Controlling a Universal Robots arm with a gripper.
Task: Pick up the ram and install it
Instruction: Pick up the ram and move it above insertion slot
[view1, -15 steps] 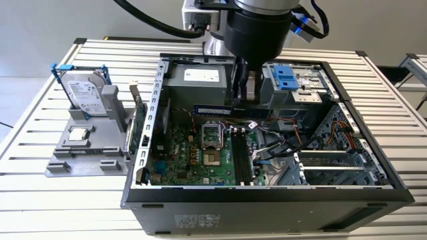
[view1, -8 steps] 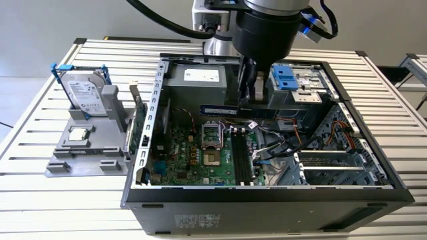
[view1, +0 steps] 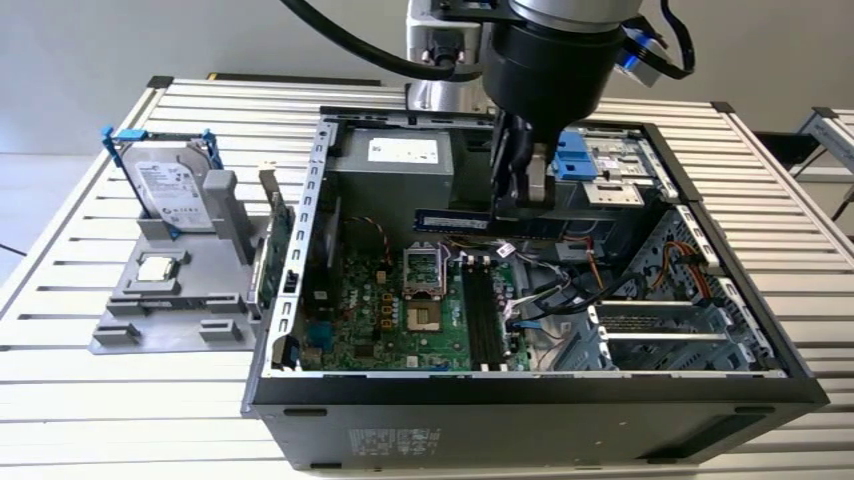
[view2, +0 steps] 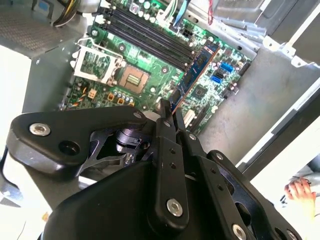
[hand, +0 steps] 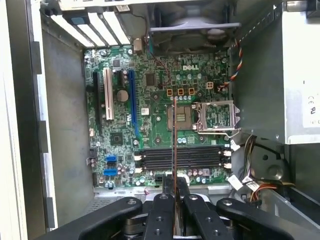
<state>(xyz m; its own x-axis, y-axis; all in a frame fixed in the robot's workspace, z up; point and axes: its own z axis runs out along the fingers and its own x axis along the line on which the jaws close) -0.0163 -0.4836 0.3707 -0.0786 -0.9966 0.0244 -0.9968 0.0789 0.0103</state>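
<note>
The ram (view1: 447, 219) is a slim dark blue stick held level above the motherboard (view1: 387, 320) inside the open computer case. My gripper (view1: 523, 208) is shut on it near its middle. In the second wrist view the ram (view2: 201, 65) juts out past my gripper (view2: 169, 107) over the green board. The first wrist view has the ram (hand: 174, 145) edge-on as a thin line rising from my gripper (hand: 174, 184), crossing the black memory slots (hand: 182, 157). Those slots (view1: 481, 315) lie below the stick and apart from it.
The case walls (view1: 300, 250) ring the board, with cables (view1: 574, 290) and a drive cage on the exterior view's right. A grey stand (view1: 174, 300) outside holds a hard drive (view1: 174, 185) and a square processor chip (view1: 158, 268). A person's hand (view2: 300, 192) is beside the case.
</note>
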